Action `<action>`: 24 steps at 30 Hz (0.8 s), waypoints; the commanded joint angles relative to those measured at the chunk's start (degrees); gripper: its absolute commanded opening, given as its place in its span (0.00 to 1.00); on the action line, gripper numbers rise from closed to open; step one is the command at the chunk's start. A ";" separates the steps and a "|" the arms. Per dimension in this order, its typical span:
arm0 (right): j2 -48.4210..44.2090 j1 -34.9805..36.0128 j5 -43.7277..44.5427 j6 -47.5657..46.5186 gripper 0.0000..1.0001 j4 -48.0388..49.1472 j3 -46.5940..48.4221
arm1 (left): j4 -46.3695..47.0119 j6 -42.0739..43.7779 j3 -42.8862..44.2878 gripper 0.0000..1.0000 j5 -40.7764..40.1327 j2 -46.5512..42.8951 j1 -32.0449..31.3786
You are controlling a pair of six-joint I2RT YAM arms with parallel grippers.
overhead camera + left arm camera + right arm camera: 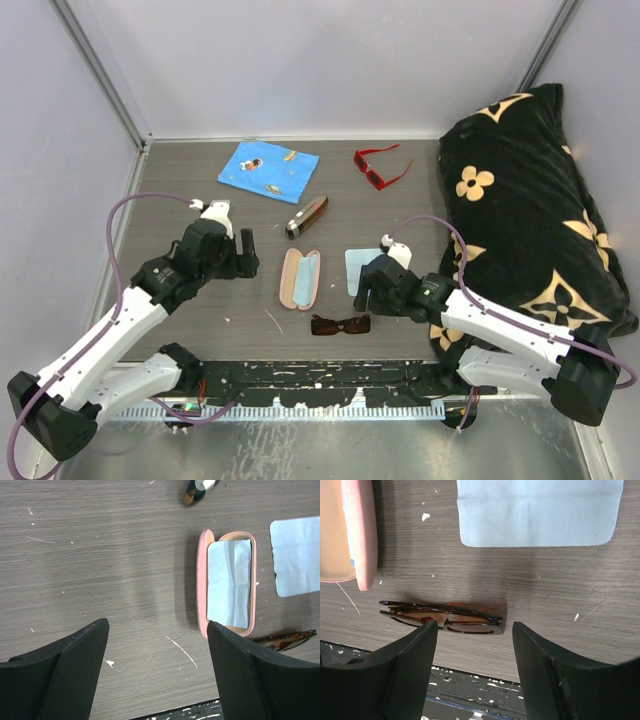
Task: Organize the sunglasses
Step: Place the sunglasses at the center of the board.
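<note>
While both arms reach over the grey wooden table [190, 190], the overhead view shows the left gripper [246, 252] open and empty, beside an opened pink case [300, 277]; the right gripper [362, 292] hangs just above the dark brown sunglasses [340, 324], which lie folded near the front edge; the red sunglasses [381, 166] lie unfolded at the back, well apart, near a black patterned cushion [530, 200]; a slim brown-and-black case [307, 216] lies between.

From the left wrist, the fingers spread wide over bare wood; the pink case sits just to their right with a pale blue cloth [229, 582] lying inside it.

From the right wrist, the jaws stand apart with nothing gripped, straddling one end of the brown pair; one finger overlaps the frame in this view, the other sits just off the hinge end.

Risks, as a judgement: the approach looks off-centre, so closing could pivot or skid the thin frame; pads might press on a lens; the cloth in the case could bunch under the glasses.
</note>
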 commanded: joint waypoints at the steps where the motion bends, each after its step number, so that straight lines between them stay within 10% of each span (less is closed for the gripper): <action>1: -1.92 -1.85 -3.50 1.61 0.68 2.12 -1.17 | 3.75 3.59 0.42 0.82 5.43 0.98 0.29; 15: -11.86 -6.43 -18.88 6.97 0.93 12.85 -12.69 | 5.47 6.78 1.73 0.78 12.62 5.63 -2.03; 24: -8.31 3.89 -15.35 7.91 1.00 17.91 -12.94 | 5.56 5.97 2.55 0.78 11.89 7.12 -2.28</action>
